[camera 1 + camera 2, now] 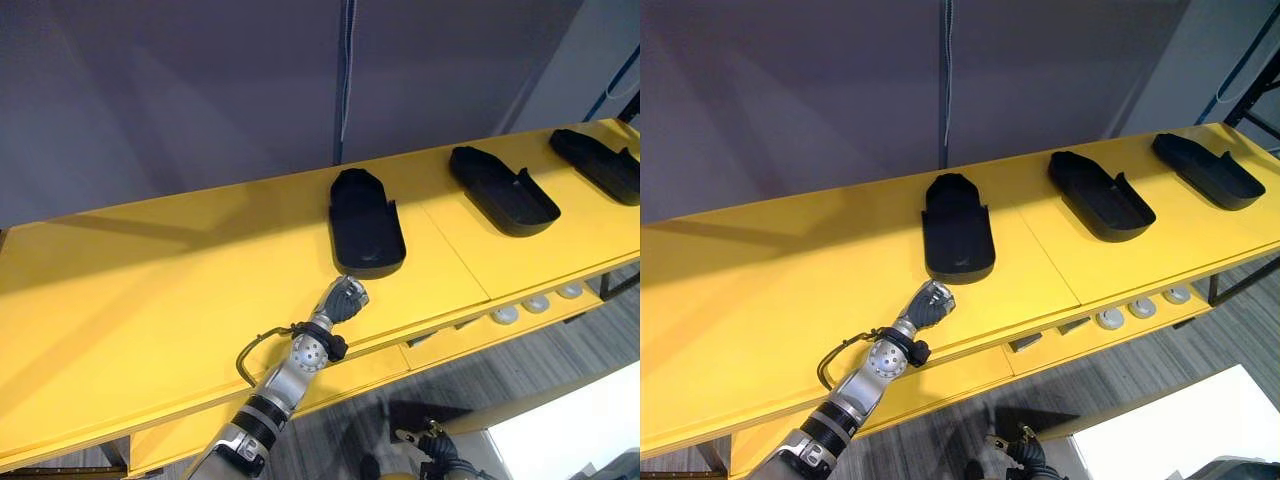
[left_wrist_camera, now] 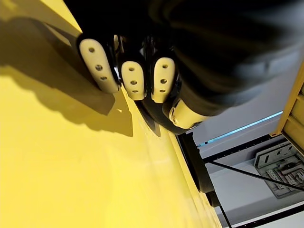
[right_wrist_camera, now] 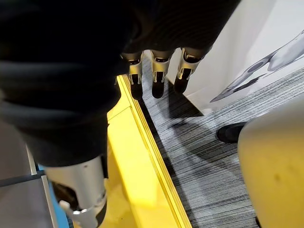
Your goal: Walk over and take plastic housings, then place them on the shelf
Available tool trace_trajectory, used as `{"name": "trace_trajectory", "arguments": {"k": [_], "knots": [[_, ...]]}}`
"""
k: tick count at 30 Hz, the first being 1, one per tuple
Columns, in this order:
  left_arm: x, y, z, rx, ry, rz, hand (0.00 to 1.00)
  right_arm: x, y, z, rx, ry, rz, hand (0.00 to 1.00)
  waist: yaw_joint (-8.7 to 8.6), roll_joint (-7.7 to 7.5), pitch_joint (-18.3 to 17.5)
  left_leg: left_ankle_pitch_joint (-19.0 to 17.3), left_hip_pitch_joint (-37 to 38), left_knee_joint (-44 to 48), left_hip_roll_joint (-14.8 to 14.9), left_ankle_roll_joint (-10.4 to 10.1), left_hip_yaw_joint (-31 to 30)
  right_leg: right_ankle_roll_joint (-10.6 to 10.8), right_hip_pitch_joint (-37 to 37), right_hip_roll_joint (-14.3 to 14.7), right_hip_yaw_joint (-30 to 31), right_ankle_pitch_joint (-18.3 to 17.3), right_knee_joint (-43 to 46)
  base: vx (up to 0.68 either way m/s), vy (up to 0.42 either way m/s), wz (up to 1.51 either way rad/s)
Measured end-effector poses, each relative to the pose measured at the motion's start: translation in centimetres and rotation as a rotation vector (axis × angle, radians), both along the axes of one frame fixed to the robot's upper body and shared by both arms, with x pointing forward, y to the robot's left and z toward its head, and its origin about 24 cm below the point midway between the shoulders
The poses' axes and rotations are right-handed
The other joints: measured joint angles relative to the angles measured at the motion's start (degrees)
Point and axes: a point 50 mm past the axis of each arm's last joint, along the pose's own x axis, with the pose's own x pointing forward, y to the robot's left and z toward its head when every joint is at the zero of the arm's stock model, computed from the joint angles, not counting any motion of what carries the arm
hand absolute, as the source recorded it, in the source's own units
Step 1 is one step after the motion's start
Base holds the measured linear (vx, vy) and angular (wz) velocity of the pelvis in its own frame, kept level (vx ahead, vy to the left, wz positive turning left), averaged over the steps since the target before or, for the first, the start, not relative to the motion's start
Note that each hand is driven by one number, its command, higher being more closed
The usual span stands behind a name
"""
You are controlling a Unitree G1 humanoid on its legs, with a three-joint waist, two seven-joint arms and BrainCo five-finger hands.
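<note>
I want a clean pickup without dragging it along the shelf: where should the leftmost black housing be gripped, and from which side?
Grip the leftmost housing at its broad rounded near end, coming from the front edge of the shelf, where the left hand sits. It lies open side up, lengthwise away from the robot, so that raised rim probably offers a wall to pinch.

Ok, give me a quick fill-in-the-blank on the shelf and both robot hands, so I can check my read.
The yellow shelf carries ___ black plastic housings.
The left robot hand is at the near end of the ___ one in the row.
The right robot hand hangs with straight fingers over the grey striped ___.
Missing words: three; leftmost; floor.
</note>
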Motion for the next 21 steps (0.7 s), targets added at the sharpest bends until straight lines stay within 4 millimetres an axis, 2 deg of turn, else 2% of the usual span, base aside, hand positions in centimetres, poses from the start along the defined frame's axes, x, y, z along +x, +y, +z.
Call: {"name": "trace_trajectory", "arguments": {"k": [8, 21], "knots": [[0.8, 0.3, 0.5, 0.002, -0.012, 0.033, 1.00, 0.1, -0.4, 0.1, -0.009, -0.005, -0.001, 0.00, -0.18, 0.68, 0.42, -0.21, 0.33, 0.00, 0.27, -0.24, 0.96, -0.02, -0.01, 0.32, 0.50, 0.00, -0.09, -0.01, -0.007, -0.05], [1.3, 0.2, 0.6, -0.016, 0.008, 0.031, 1.00, 0.2, -0.4, 0.1, -0.011, -0.006, -0.002, 0.00, -0.51, 0.80, 0.49, -0.39, 0.78, 0.02, 0.27, -0.26, 1.22, -0.01, 0.42, 0.33, 0.58, -0.02, -0.09, -0.01, -0.001, 0.00]]}}
